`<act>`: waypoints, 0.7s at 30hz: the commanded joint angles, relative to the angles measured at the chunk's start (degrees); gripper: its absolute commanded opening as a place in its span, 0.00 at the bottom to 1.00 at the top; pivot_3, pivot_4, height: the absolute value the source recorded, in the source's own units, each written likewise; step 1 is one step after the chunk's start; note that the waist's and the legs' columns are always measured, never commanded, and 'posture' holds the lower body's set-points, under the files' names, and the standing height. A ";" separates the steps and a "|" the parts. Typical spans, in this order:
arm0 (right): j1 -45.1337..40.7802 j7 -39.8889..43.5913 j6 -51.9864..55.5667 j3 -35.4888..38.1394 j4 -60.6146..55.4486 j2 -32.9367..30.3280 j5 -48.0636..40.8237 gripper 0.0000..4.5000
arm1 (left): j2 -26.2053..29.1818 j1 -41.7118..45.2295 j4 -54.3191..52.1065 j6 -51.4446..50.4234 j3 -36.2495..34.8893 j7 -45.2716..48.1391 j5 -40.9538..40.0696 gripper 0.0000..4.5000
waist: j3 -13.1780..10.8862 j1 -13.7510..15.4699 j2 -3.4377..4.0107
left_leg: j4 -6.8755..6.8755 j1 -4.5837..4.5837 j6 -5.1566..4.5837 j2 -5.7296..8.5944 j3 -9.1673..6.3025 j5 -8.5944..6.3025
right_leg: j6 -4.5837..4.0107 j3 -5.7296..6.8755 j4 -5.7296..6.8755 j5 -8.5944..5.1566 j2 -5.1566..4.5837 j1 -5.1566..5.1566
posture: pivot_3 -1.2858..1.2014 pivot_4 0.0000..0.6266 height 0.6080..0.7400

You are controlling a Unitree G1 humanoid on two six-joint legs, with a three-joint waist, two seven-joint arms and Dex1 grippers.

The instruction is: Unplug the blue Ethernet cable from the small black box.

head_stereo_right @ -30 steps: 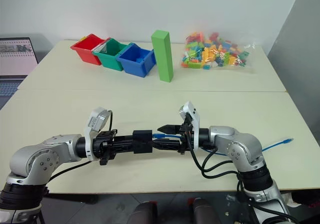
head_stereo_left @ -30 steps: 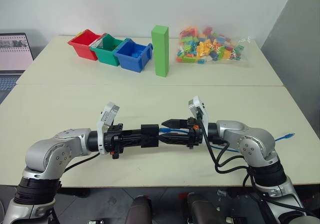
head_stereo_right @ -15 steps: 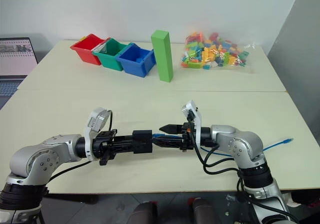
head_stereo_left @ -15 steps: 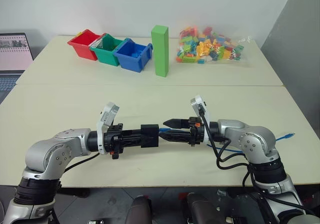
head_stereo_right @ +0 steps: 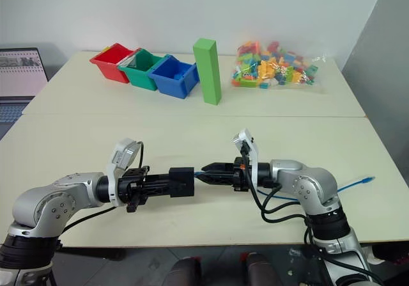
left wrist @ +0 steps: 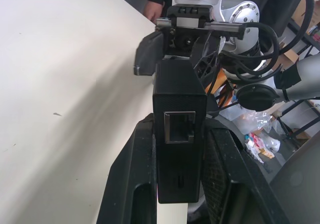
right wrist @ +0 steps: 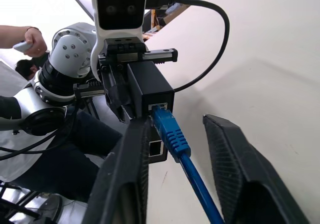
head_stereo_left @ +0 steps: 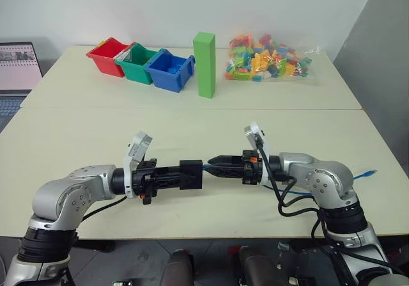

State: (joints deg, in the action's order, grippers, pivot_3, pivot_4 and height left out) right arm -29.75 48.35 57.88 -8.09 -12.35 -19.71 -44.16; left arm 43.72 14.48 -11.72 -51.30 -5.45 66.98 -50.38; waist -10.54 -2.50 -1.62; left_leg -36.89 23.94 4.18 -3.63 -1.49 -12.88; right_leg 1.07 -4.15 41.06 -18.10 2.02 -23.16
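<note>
Low in the frame, just left of centre, the left gripper is clamped on the one small black box. The single blue Ethernet cable is still plugged into it. The right gripper reaches in from the right, its two fingers narrowed around the plug but not touching it. Farther back stand three bins, one green block and one bag of bricks.
</note>
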 commanded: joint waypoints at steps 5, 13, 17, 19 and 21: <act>-0.83 1.55 -0.76 -0.67 -2.35 -0.71 -0.31 0.01 | -0.20 0.65 -1.58 1.39 -0.77 0.73 -0.76 0.18 | 0.00 -0.01 0.00 | 0.01 0.00 0.00 0.00 0.00 0.00 | 0.00 0.00 -0.01 0.00 0.00 -0.01 | 0.52 0.24 1.00; -0.97 1.74 -0.58 -0.35 -2.36 -1.06 -0.28 0.01 | 0.03 0.02 -1.87 2.25 -0.66 1.72 -0.44 0.18 | 0.00 -0.01 0.00 | 0.01 0.00 0.00 0.00 0.00 0.00 | 0.00 0.00 -0.02 0.00 0.00 -0.01 | 0.52 0.24 1.00; -1.01 2.37 -0.10 0.58 -2.65 -1.48 -1.42 0.19 | 0.41 -1.02 -2.06 4.34 -0.22 3.82 0.46 0.18 | 0.00 -0.02 0.01 | 0.02 0.00 0.00 0.00 0.00 0.00 | 0.00 0.00 -0.03 0.00 0.00 -0.01 | 0.52 0.24 1.00; -1.03 2.46 0.52 1.06 -2.84 -1.52 -2.22 0.28 | 0.85 -1.11 -1.73 5.13 0.51 5.13 1.13 0.18 | 0.00 -0.02 0.01 | 0.02 0.01 0.00 0.00 0.01 0.00 | 0.00 0.00 -0.03 0.00 0.00 -0.01 | 0.52 0.24 1.00; -1.06 2.32 1.13 1.53 -2.98 -1.45 -3.05 0.34 | 1.21 -1.07 -1.44 5.50 1.06 6.20 1.68 0.18 | 0.00 -0.02 0.01 | 0.02 0.01 0.00 0.00 0.01 0.00 | 0.00 0.00 -0.04 0.00 0.00 -0.01 | 0.52 0.24 1.00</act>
State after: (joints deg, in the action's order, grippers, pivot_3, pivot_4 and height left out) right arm -29.93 50.20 58.31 -8.00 -13.13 -21.27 -44.67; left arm 43.72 13.07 -11.69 -47.05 -4.58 71.10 -48.91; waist -10.55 -2.53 -1.62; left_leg -36.87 23.94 4.18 -3.63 -1.49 -12.88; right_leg 1.07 -4.16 41.02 -18.11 2.03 -23.17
